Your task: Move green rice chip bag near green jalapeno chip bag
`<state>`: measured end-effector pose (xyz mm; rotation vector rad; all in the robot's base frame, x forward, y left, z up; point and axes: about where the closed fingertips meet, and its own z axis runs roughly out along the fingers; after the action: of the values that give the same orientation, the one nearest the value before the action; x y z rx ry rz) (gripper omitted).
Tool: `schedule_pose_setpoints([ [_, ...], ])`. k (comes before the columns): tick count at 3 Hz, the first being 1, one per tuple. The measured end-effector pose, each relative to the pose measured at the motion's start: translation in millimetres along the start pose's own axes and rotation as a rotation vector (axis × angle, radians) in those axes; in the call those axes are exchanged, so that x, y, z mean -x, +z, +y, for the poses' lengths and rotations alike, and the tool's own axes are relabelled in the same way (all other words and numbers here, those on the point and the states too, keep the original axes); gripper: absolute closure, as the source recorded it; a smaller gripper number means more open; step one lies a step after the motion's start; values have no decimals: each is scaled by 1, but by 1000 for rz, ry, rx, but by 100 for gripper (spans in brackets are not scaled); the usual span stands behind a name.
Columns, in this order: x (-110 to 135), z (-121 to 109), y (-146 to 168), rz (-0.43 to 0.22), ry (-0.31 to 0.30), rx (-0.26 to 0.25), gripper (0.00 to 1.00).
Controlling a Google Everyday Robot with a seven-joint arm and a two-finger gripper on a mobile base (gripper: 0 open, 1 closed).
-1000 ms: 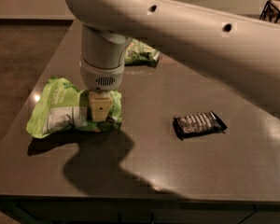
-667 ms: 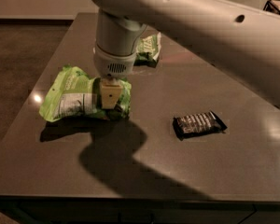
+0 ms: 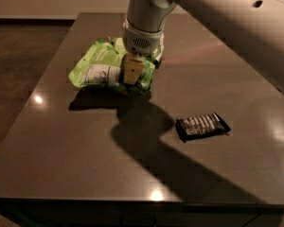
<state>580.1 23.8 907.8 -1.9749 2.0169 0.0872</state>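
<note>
Claw [image 3: 132, 73] clamped on green rice chip bag [image 3: 97, 65], holding it just above the dark table [image 3: 85, 174].

1. One green rice chip bag [image 3: 97, 67], the only large lime-green bag.
2. One green jalapeno chip bag [image 3: 157, 56], with only a sliver showing behind the arm [image 3: 217, 13].
3. One dark wrapped snack bar [image 3: 202, 126].
4. One bench [image 3: 61, 164], carrying the jalapeno chip bag and the snack bar.
5. One arm with one tool [image 3: 132, 77], above the bench's far half and clamped on the green rice chip bag.
</note>
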Motion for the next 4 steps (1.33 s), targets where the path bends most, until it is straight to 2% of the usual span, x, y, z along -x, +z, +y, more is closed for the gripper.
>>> schedule_pose_setpoints([
  [1,-30,-36,-12,5,120,-40,100],
  [2,-62,-59,-15,22,238,-55,82],
  [3,-90,-71,-12,25,320,-51,58],
  [4,-109,-76,-11,3,372,-44,35],
])
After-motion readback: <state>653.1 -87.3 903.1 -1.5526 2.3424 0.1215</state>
